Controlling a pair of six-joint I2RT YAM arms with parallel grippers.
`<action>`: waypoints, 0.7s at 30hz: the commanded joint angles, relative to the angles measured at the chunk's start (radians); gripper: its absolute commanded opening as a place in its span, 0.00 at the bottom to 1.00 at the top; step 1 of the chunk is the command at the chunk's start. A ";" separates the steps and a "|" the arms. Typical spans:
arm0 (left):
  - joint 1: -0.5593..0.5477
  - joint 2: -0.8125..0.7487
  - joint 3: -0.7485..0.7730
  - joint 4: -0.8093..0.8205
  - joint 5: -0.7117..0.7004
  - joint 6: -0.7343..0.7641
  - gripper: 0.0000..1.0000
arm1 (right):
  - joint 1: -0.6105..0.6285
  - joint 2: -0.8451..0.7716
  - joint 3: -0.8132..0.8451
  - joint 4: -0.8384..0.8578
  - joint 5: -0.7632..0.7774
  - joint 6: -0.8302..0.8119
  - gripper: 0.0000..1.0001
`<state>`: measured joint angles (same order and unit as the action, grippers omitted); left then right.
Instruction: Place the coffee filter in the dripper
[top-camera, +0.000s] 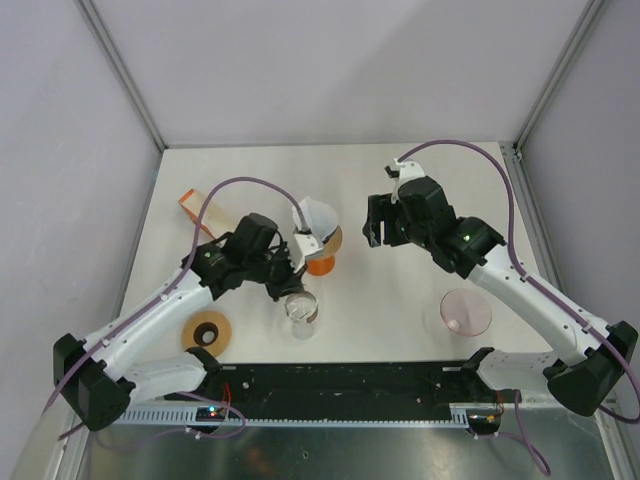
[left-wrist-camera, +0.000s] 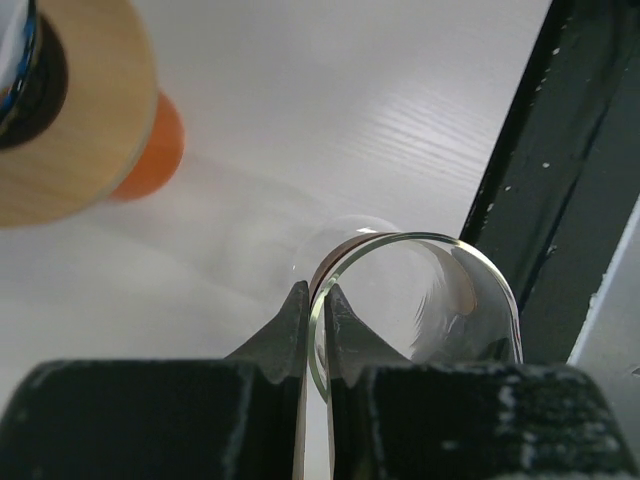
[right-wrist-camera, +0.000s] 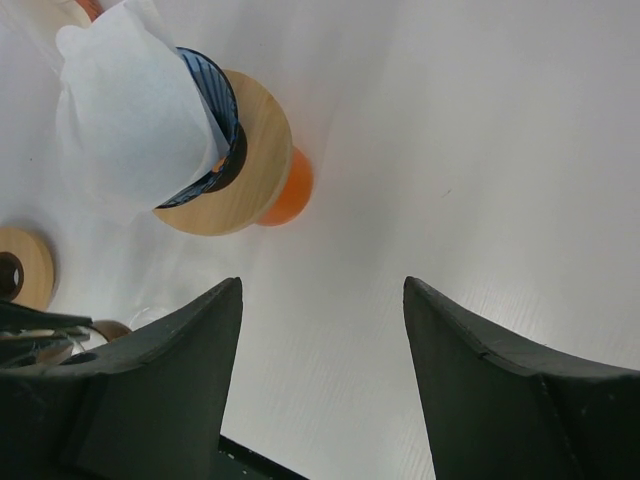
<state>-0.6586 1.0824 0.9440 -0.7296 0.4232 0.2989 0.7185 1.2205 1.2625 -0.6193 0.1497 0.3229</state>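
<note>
Fig. White paper filter (right-wrist-camera: 130, 120), creased and conical, stands tilted in the dark ribbed dripper (right-wrist-camera: 236, 140), whose flat wooden collar (right-wrist-camera: 255, 170) tops a rounded orange base (right-wrist-camera: 290, 190); I cannot see the filter's tip. My left gripper (left-wrist-camera: 315, 300) pinches the clear glass (left-wrist-camera: 440, 290) by its thin rim. My right gripper (right-wrist-camera: 322, 290) gapes wide, holding nothing.

Open table (top-camera: 400, 290) lies between the dripper (top-camera: 322, 242) and the pink dish (top-camera: 466, 312); the left arm (top-camera: 230, 258) and glass (top-camera: 300, 308) crowd the dripper's left and near sides.
</note>
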 joint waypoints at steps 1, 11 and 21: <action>-0.095 0.035 0.120 0.027 -0.024 -0.056 0.00 | -0.003 -0.046 0.003 -0.020 0.068 0.028 0.71; -0.249 0.329 0.426 0.075 -0.121 -0.171 0.00 | -0.274 -0.139 -0.058 -0.074 0.053 0.087 0.73; -0.297 0.592 0.619 0.214 -0.205 -0.221 0.00 | -0.579 -0.261 -0.209 0.009 -0.098 0.060 0.73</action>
<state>-0.9512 1.6363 1.4792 -0.6247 0.2398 0.1184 0.2016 1.0088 1.0775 -0.6743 0.1314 0.3916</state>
